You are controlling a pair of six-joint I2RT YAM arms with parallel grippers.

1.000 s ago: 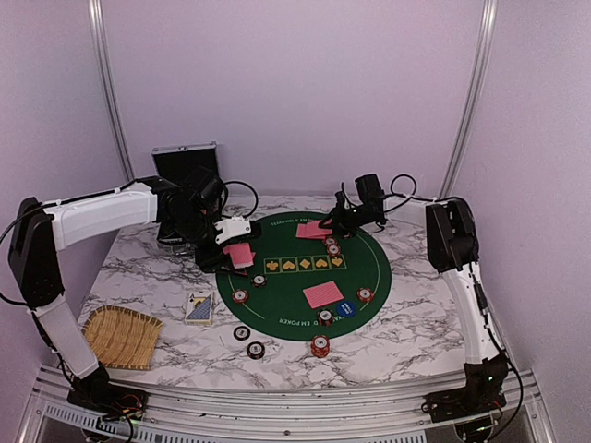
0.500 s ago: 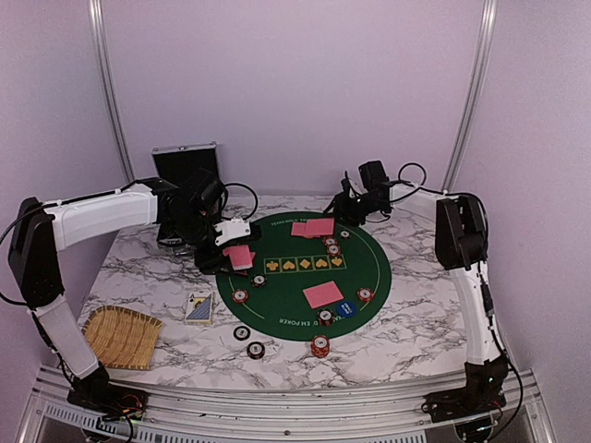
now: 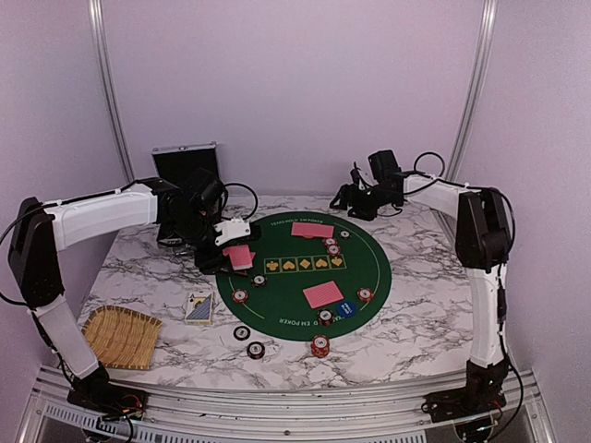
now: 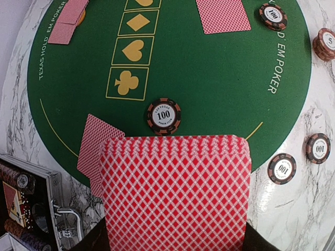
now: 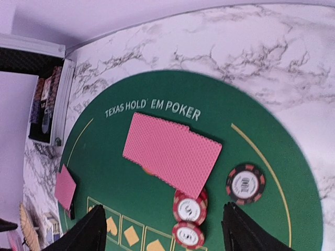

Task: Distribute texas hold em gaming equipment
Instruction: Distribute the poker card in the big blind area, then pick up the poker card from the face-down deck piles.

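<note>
Left claw (image 4: 174, 241) is clenched on the card deck (image 4: 175, 193), backs up and slightly fanned. It sits at the left edge of the green mat (image 4: 209, 73), over a dealt hand (image 4: 94, 149).

Right claw (image 5: 166, 232) is released with nothing between its fingers. It's over the mat's far rim, above the far hand (image 5: 172, 154).

Third hand (image 3: 323, 294) lies lower centre of the mat in the top view, blue dealer button (image 3: 346, 308) just beside it. Chips are scattered: one 100 chip (image 4: 164, 116) just ahead of the deck, outer chips (image 4: 282, 168) off the mat on the worktop (image 3: 416, 332).

Handling, my read:
- Cards are light, thin, slick and bendy. The stack shears easily, so pinch it across the long edges mid-length.
- A single card lying flat on felt gives no edge to grab. Peel it off the held deck instead.
- Chips are rigid and denser, with a ridged rim. Pinch across the diameter. Stacked ones could topple.
</note>
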